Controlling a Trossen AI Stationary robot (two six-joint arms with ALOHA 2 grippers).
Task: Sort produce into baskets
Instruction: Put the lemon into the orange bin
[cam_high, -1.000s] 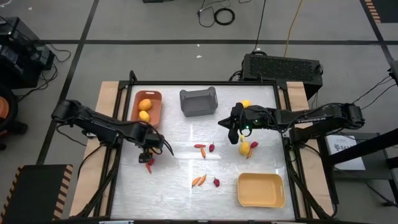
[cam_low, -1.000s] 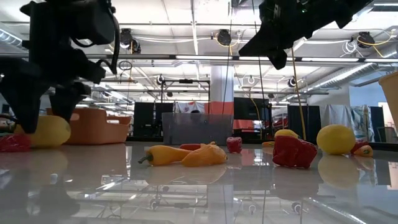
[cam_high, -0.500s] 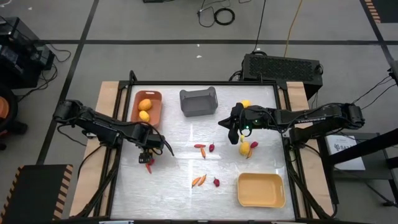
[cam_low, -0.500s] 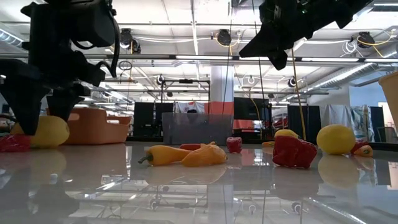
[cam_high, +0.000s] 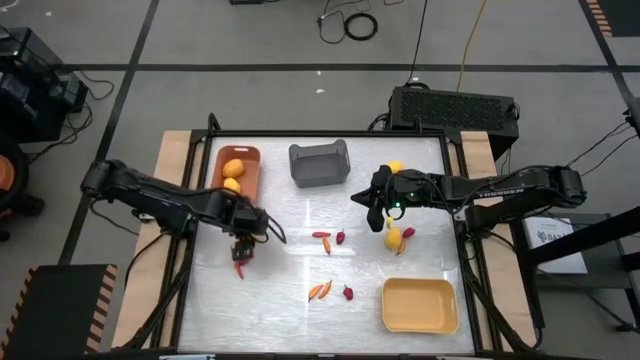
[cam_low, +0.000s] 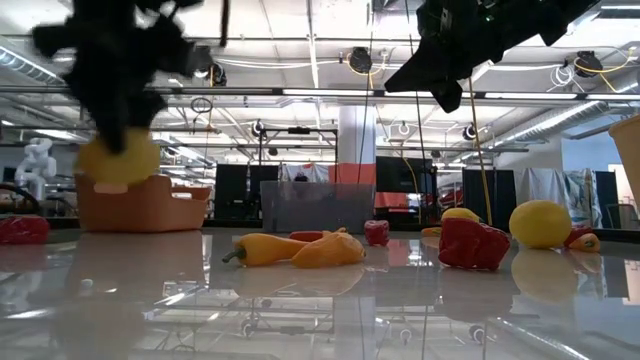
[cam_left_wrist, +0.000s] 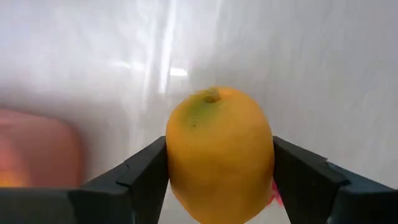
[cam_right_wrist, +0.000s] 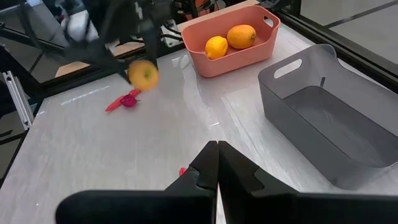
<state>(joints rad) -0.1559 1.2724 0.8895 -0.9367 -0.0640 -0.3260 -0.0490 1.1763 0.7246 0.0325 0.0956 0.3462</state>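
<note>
My left gripper (cam_high: 243, 243) hangs over the table's left part, shut on a yellow fruit (cam_left_wrist: 219, 152). That fruit also shows as a blurred fruit (cam_low: 118, 160) in the low view and as a lifted fruit (cam_right_wrist: 143, 76) in the right wrist view. A red pepper piece (cam_high: 239, 268) lies on the table just nearer than it. The orange-brown basket (cam_high: 236, 172) holds two yellow fruits. The dark grey basket (cam_high: 319, 163) stands at the far middle, the pale yellow basket (cam_high: 420, 305) at the near right. My right gripper (cam_high: 372, 212) waits shut above the table's right part. My left gripper pinches the yellow fruit between its two fingers, one finger (cam_left_wrist: 146, 171) on each of its opposite sides (cam_left_wrist: 177, 155). The fingers come from above, pointing steeply down. The fruit is lifted clear of the table, its greenish tip (cam_left_wrist: 210, 96) turned away from the gripper.
A red pepper (cam_high: 322, 238) and a berry (cam_high: 340, 237) lie mid-table. An orange pepper (cam_high: 320, 290) and a berry (cam_high: 348, 293) lie nearer. A yellow fruit (cam_high: 393, 238) with red pieces sits below my right gripper, and another yellow fruit (cam_high: 395, 167) lies at the far right.
My left gripper has taken hold of the yellow fruit, which lay on the table between its fingers. It has risen with the fruit and shifted slightly toward the table's right. The fruit is now lifted clear; the red pepper piece stays on the table.
</note>
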